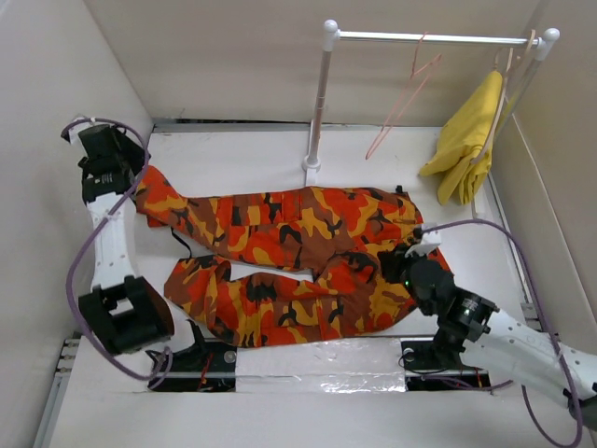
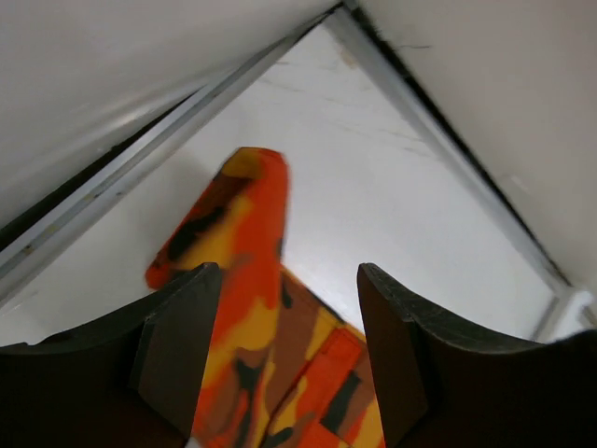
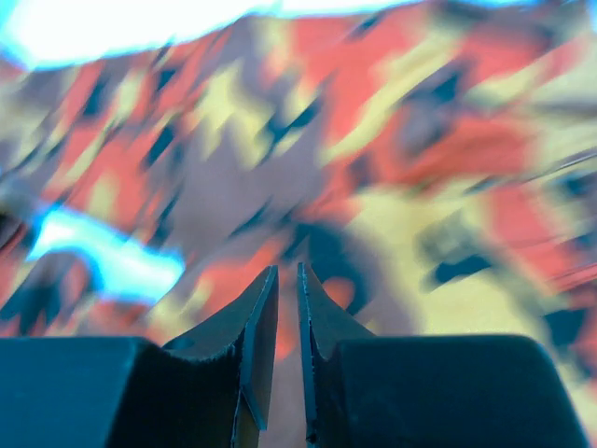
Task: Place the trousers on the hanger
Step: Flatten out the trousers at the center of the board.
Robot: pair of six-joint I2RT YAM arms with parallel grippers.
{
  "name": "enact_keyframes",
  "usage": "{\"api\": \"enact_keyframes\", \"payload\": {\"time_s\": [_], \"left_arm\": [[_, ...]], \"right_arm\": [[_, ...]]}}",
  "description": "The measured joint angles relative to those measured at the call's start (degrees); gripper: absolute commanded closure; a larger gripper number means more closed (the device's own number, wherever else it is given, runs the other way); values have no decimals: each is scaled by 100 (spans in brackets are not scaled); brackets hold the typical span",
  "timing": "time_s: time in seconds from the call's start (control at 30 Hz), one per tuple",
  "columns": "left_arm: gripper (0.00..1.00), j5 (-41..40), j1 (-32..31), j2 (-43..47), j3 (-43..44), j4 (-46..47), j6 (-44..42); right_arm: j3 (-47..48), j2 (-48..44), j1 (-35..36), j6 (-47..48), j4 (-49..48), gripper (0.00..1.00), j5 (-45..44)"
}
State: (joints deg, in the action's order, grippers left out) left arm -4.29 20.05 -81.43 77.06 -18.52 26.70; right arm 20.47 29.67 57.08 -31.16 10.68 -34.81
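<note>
— Where were the trousers point(image 1: 298, 252) at that moment?
— Spread flat on the white table point(image 1: 242, 159), waist towards the right, both legs running out to the left. The far leg reached all the way to the left gripper point(image 2: 289, 280) near the left wall.

— And the hanger point(image 1: 403, 93)?
— The thin pink wire one hung by its hook from the rail point(image 1: 429, 37) at the back, well apart from the trousers. At the right end of that rail a yellow garment point(image 1: 466, 140) hung on a pale hanger.

— Did the left claw have hold of anything?
— No. In the left wrist view its dark fingers point(image 2: 182, 345) stood wide apart, and the cuff of the far leg point(image 2: 242, 205) lay on the table beyond them. The cloth showed in the gap, but neither pad was pressed onto it.

— And the right gripper point(image 3: 287, 280)?
— It was above the waist end of the trousers; the top view showed it over the camouflage cloth near the right edge of the garment. In its own camera the two fingertips were drawn almost together, only a sliver between them, with blurred orange and brown fabric filling the view behind.

— Had it pinched the fabric?
— I couldn't tell; the view was too blurred to show any cloth caught in that slit
</note>
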Motion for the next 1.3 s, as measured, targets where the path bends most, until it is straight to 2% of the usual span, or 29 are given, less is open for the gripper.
{"api": "enact_keyframes", "payload": {"time_s": [0.07, 0.17, 0.2, 0.27, 0.3, 0.4, 0.43, 0.47, 0.53, 0.67, 0.73, 0.83, 1.0, 1.03, 1.07, 1.1, 1.13, 1.23, 1.3], "left_arm": [[42, -81, -295, 413, -146, 243, 81], [44, -162, -933, 992, -479, 579, 125], [45, -177, -1189, 1119, -555, 645, 125], [46, -201, -1759, 1320, -691, 789, 125], [46, -164, -2033, 1384, -754, 859, 127], [48, 4, -2817, 1545, -1095, 1150, 177], [48, 92, -3069, 1633, -1303, 1276, 212], [48, 205, -3272, 1720, -1499, 1320, 238], [48, 474, -3532, 1858, -1810, 1331, 273], [48, 850, -3571, 1961, -2022, 1325, 214], [48, 1040, -3567, 1963, -2020, 1355, 122], [48, 1285, -3567, 1965, -2017, 1357, -31], [48, 1539, -3569, 1985, -2017, 1360, -138], [48, 1582, -3569, 2002, -2020, 1360, -138], [48, 1611, -3569, 2024, -2017, 1360, -140], [48, 1633, -3569, 2050, -2017, 1360, -142], [48, 1641, -3569, 2081, -2017, 1360, -142], [48, 1657, -3569, 2162, -2020, 1362, -146], [48, 1652, -3569, 2179, -2017, 1364, -168]], "right_arm": [[177, 201, -669, 315, -83, 76, 103], [295, 758, -1978, 846, -378, 63, 772], [341, 1054, -2496, 1025, -470, 52, 1117], [544, 1720, -3357, 1333, -614, 42, 1633], [682, 2164, -3818, 1469, -686, 34, 1904], [1067, 3270, -4868, 1722, -1016, 23, 2677], [1117, 3541, -5115, 1751, -1167, 17, 2861], [1161, 3788, -5294, 1764, -1303, 15, 2990], [1296, 4269, -5499, 1801, -1440, 14, 3200], [1875, 5289, -5700, 1851, -1495, 14, 3475], [2151, 5729, -5823, 1853, -1578, 21, 3738], [2476, 6234, -5934, 1895, -1572, 24, 4096], [2677, 6553, -6022, 1967, -1517, 30, 4649], [2686, 6579, -6048, 1985, -1512, 34, 4750], [2699, 6607, -6078, 2015, -1502, 39, 4833], [2712, 6625, -6113, 2050, -1493, 48, 4911], [2719, 6631, -6137, 2096, -1478, 73, 4970], [2671, 6603, -6205, 2118, -1469, 100, 5152], [2446, 6404, -6249, 2079, -1593, 100, 5180]]}}
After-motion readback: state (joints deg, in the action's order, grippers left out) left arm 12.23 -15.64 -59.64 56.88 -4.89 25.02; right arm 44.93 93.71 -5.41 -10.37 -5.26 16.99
